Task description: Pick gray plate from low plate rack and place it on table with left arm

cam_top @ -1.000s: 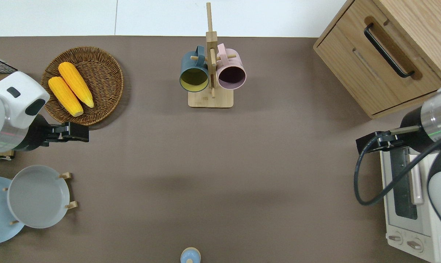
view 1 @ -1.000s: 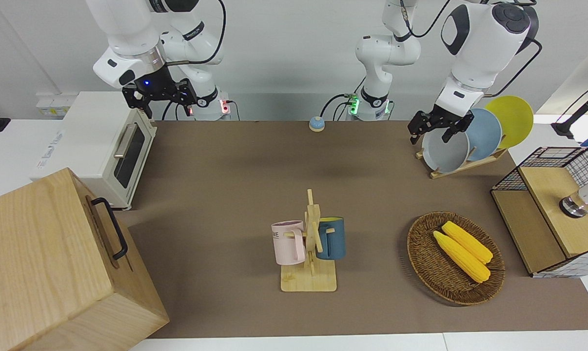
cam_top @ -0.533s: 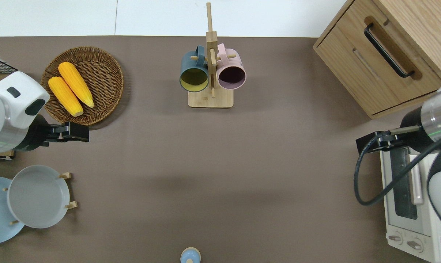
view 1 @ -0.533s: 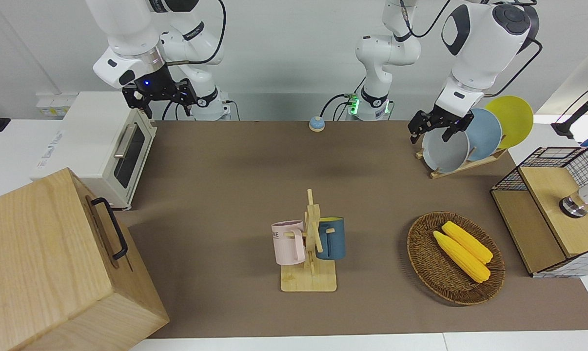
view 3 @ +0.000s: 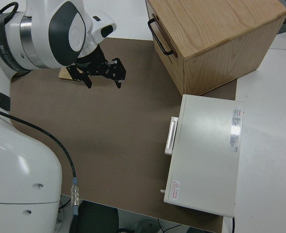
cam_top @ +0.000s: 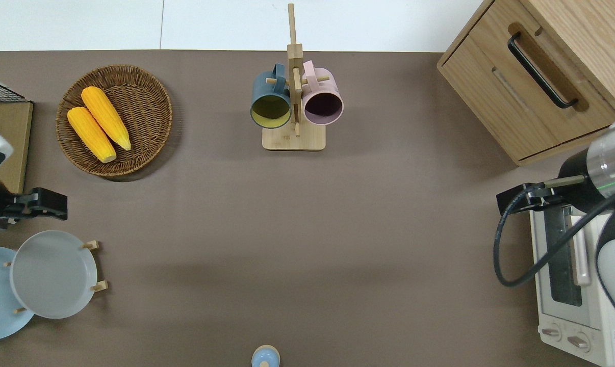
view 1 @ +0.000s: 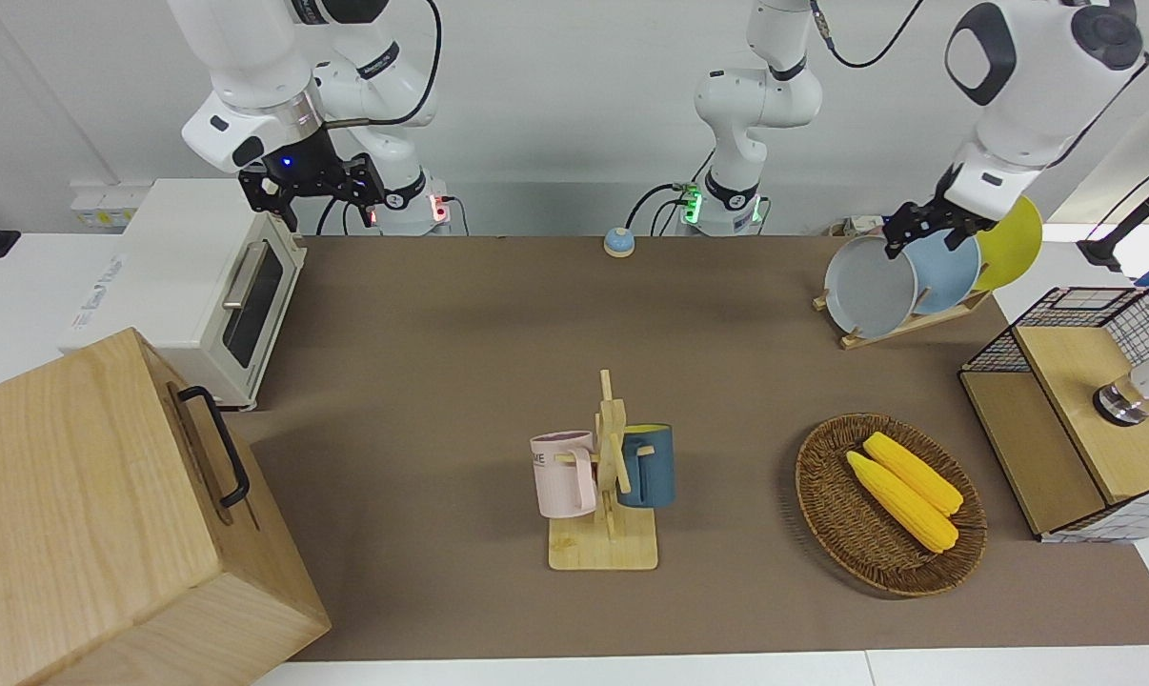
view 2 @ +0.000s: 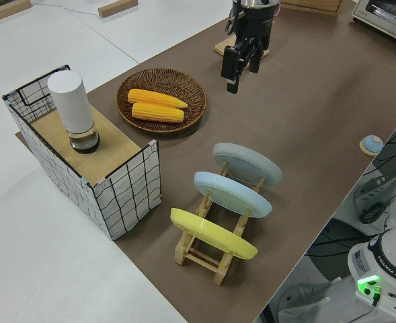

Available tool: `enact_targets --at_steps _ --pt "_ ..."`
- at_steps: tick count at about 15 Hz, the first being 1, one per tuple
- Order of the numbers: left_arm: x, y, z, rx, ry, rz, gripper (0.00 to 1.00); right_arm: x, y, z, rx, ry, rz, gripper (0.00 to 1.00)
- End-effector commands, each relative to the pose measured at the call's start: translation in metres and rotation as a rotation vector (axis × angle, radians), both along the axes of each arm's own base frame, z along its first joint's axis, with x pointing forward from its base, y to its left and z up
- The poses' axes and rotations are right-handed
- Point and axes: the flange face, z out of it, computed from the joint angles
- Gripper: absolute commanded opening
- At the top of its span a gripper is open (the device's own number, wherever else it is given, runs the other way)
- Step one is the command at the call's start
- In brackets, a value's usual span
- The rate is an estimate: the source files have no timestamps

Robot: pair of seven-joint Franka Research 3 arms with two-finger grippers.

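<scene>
Front view: I count three plates standing in the low plate rack (view 1: 903, 322), namely the gray plate (view 1: 870, 286), a light blue plate (view 1: 951, 272) and a yellow plate (view 1: 1013, 243). I also count two mugs on a wooden mug stand (view 1: 605, 505), two corn cobs in a wicker basket (view 1: 884, 505), one toaster oven (view 1: 203, 286) and one wooden cabinet (view 1: 108, 514). The left gripper (view 1: 922, 229) hangs at the upper rims of the gray and blue plates; I cannot tell whether it touches either, nor how its fingers stand. The right gripper (view 1: 312, 186) is parked with its fingers apart, holding nothing.

Overhead view: the gray plate (cam_top: 52, 273) leans in the rack at the left arm's end of the table (cam_top: 307, 229). The left gripper (cam_top: 37, 204) is over bare table beside the plate, its arm cut off by the frame edge. The blue plate is partly cut off and the yellow plate is out of view.

Left side view: three plates again, each in its own slot, the gray one untouched. The left gripper (view 2: 236, 64) is empty.

Right side view: the right gripper (view 3: 104, 73) is empty, fingers spread.
</scene>
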Motion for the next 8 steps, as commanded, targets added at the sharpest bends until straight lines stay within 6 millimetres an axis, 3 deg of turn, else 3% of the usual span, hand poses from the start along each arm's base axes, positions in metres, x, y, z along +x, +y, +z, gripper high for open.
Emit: enact_targets --at_steps 1,8 --pt "-0.021 0.033 -0.014 -0.005 0.041 0.005 1.0 -0.002 -0.002 0.003 -0.007 0.002 -0.014 0.983" --pt "-0.041 0.047 -0.059 0.027 0.108 0.01 1.0 -0.002 -0.003 0.003 -0.008 0.002 -0.016 0.983"
